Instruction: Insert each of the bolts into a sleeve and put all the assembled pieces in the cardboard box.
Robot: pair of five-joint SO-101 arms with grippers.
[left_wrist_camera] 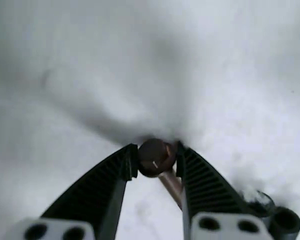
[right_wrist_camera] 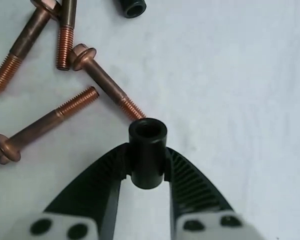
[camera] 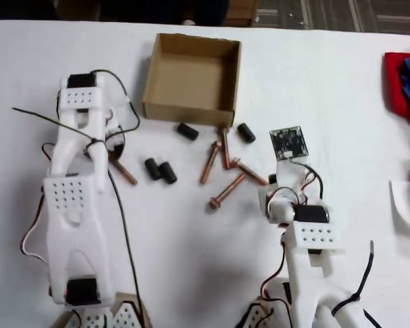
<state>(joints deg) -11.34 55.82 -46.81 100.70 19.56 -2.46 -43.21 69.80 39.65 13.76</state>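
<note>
In the left wrist view my left gripper (left_wrist_camera: 156, 159) is shut on the head of a copper bolt (left_wrist_camera: 155, 156), whose shank runs back between the fingers. From above, that bolt (camera: 125, 173) pokes out beside the left gripper (camera: 115, 154), left of two black sleeves (camera: 160, 170). My right gripper (right_wrist_camera: 147, 167) is shut on an upright black sleeve (right_wrist_camera: 147, 150), bore showing. Several loose copper bolts (right_wrist_camera: 106, 82) lie just beyond it, fanned on the table (camera: 225, 167). Two more sleeves (camera: 186, 131) (camera: 245, 132) lie by the open cardboard box (camera: 191, 106).
A red cloth (camera: 402, 82) and a white curved object (camera: 403, 212) sit at the table's right edge. Black cables trail around the left arm (camera: 75, 198). The right arm (camera: 311, 239) stands below the bolts. The table in front is bare white.
</note>
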